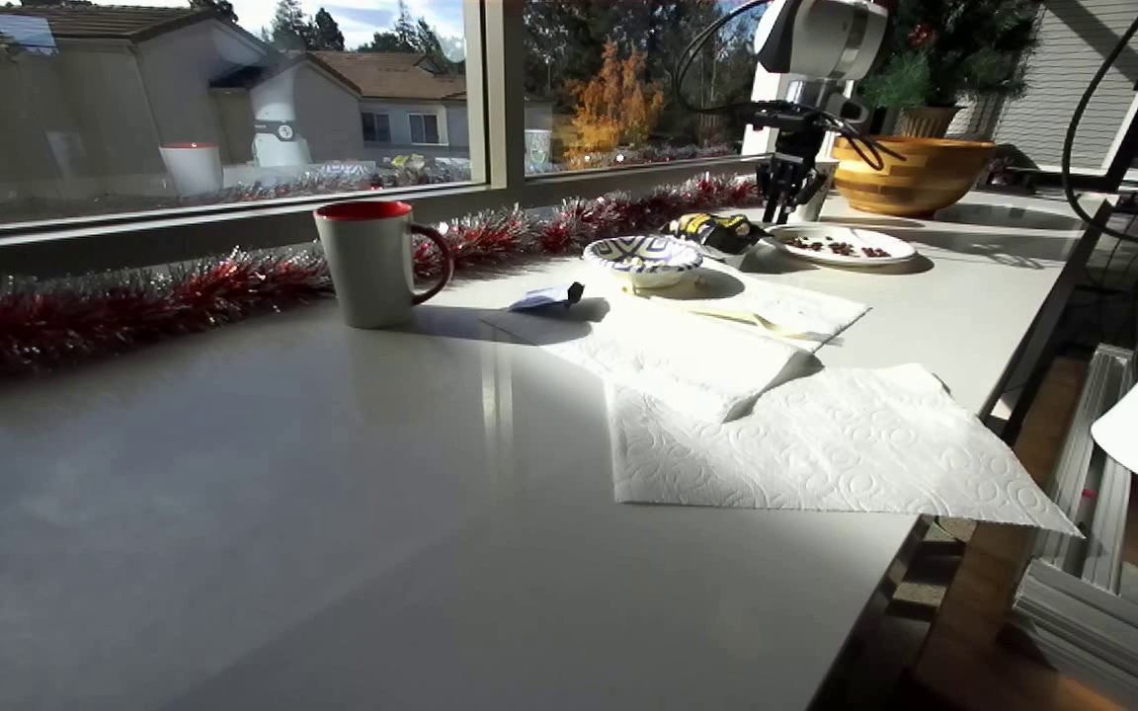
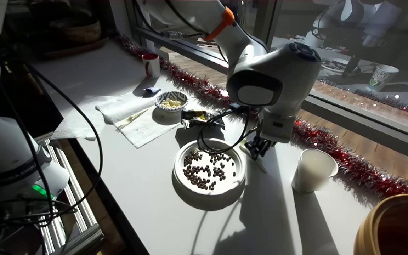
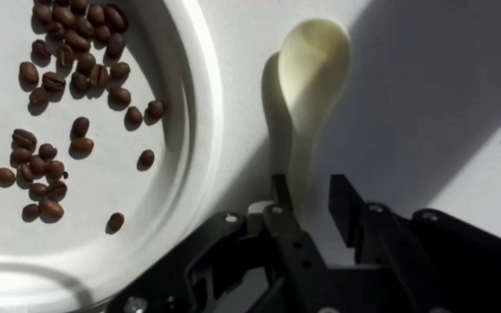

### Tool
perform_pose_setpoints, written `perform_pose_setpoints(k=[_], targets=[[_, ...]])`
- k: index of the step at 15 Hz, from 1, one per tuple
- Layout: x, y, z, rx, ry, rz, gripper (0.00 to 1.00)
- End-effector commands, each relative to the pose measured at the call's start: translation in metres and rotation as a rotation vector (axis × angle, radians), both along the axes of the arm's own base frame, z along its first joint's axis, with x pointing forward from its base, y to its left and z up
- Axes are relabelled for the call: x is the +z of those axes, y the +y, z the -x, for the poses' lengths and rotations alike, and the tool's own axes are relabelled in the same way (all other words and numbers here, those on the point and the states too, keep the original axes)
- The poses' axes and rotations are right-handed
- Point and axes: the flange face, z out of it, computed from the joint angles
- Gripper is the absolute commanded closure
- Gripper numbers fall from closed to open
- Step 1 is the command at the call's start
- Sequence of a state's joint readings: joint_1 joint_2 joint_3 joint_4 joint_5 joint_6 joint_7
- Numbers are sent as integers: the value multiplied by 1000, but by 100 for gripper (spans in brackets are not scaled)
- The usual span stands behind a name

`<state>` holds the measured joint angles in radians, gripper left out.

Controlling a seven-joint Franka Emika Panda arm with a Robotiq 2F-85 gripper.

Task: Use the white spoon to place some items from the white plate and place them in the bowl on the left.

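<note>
Sunlit table (image 2: 147,198) — coffee beans (image 3: 80,127) on white plate (image 3: 209,108), spoon (image 3: 315,74) beside it, gripper (image 3: 308,191) over handle (image 3: 301,158), fingers (image 3: 343,202) spread.

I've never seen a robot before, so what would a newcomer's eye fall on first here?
Probably the big white robot arm reaching over the table, its black claw open close to a pale spoon, beside a plate of brown beans. Next, perhaps, the glittery red and silver tinsel along the window, with a red-rimmed mug near it.
</note>
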<state>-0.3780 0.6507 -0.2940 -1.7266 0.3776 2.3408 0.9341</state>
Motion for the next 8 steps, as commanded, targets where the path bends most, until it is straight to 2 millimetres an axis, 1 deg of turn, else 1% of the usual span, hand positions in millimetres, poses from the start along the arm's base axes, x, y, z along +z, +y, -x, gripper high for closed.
perform_pose_setpoints(k=[1, 2, 3, 4, 6, 7, 8], targets=[[-9, -8, -5, -7, -7, -12, 73], [-12, -8, -4, 0, 0, -12, 78], [-14, -9, -4, 4, 10, -13, 77], [-12, -10, -4, 1, 4, -5, 94], [1, -9, -4, -9, -9, 10, 97], [16, -6, 0, -10, -3, 23, 100], [30, -4, 4, -4, -4, 34, 97]])
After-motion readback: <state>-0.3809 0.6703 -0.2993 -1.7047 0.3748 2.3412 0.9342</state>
